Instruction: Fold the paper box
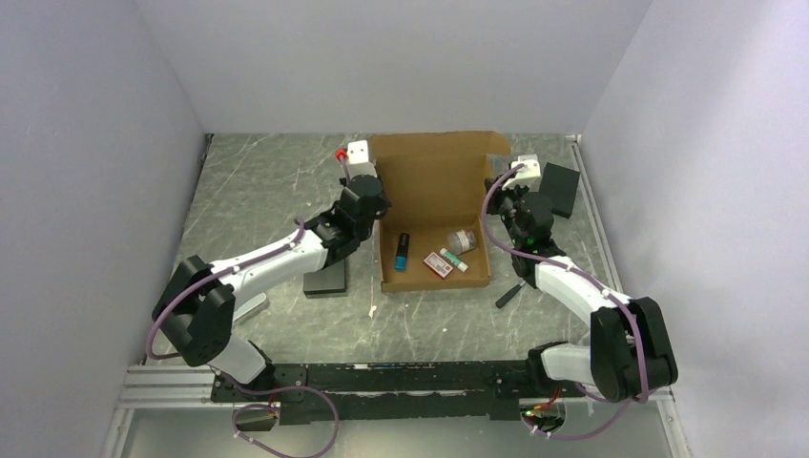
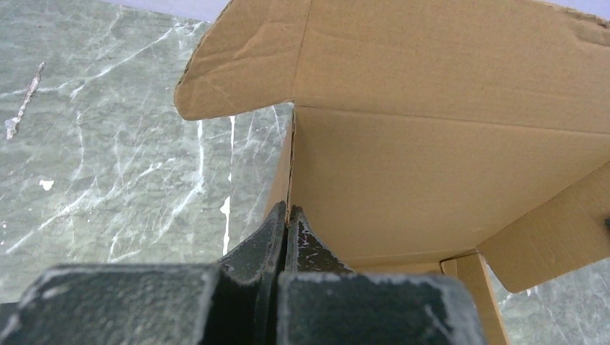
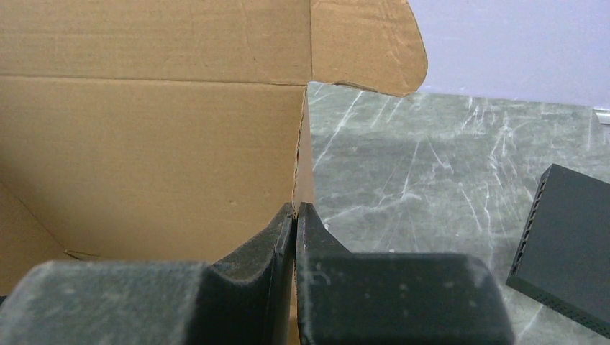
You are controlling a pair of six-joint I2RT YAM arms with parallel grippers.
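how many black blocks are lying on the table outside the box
2. The left block lies left of the paper box, by its near corner; the right block lies right of it, by its far corner. Others may be hidden.

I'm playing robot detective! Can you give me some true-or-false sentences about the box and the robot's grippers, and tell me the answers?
1. The box is shut. False: its lid stands open at the back.
2. The left gripper and the right gripper each pinch a side edge of the box's lid. True.
3. The box is empty. False: small things lie inside it, such as a tin.
4. A black block lies on the table, to the right of the box. True.
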